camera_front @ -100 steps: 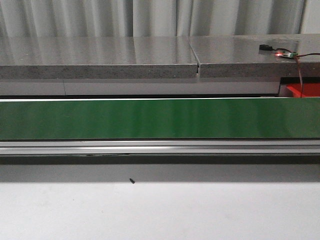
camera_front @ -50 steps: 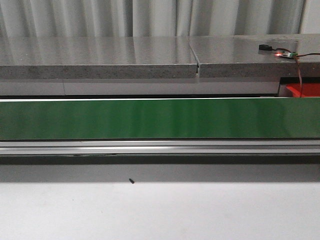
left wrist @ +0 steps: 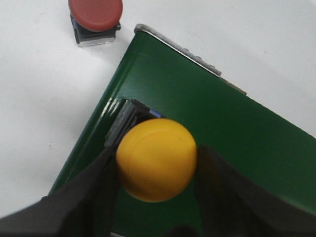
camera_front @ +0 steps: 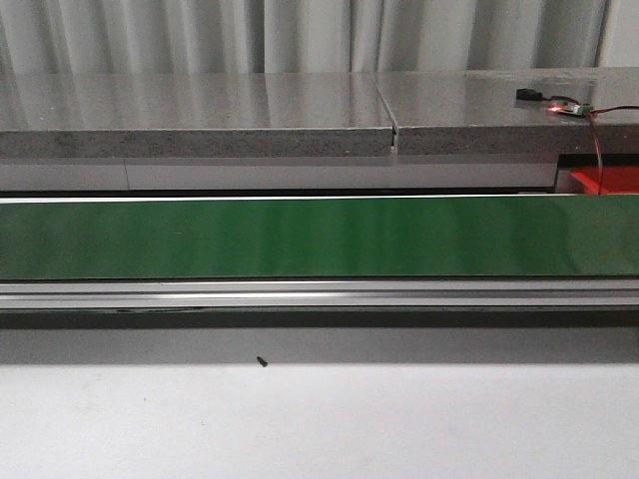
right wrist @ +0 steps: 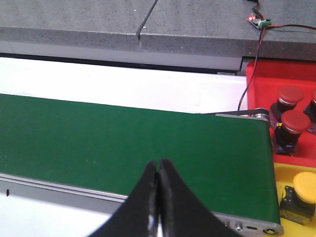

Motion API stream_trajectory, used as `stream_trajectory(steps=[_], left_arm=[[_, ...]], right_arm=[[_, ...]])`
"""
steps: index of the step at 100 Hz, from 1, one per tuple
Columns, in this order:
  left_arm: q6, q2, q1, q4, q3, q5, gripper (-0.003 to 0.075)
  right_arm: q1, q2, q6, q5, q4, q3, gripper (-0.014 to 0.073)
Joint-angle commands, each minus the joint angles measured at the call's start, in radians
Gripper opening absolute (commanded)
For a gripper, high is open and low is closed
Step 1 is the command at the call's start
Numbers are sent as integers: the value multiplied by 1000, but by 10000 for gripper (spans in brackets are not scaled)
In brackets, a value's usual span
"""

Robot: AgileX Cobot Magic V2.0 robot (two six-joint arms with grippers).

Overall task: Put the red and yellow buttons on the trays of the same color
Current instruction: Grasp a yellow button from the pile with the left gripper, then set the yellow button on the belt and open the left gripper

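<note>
Yellow button is pinched between left gripper fingers over the green belt corner, presumably for transfer to the yellow tray, while right gripper is pressed together, idle.

No readable text, label, brand, number or sign appears in any of the views.

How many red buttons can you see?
4: two plus one cut off in the red tray; one on the white table. More may be hidden.
</note>
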Motion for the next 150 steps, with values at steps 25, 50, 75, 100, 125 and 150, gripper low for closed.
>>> stream_trajectory(steps=[25, 50, 75, 100, 125, 150], left_arm=[[21, -47, -5, -31, -27, -31, 548], [21, -47, -5, -35, -30, -33, 548], [-5, -47, -3, -41, -30, -120, 548], [-45, -18, 20, -41, -79, -152, 548], [-87, 141, 41, -38, -248, -19, 548], [-199, 268, 41, -1, -363, 4, 547]], right_arm=[[2, -3, -8, -53, 19, -27, -67], [2, -3, -8, -53, 19, -27, -67], [2, -3, -8, -53, 19, -27, -67], [2, -3, -8, -53, 19, -27, -67], [2, -3, -8, -53, 19, -27, -67], [2, -3, -8, -53, 19, -27, -67]])
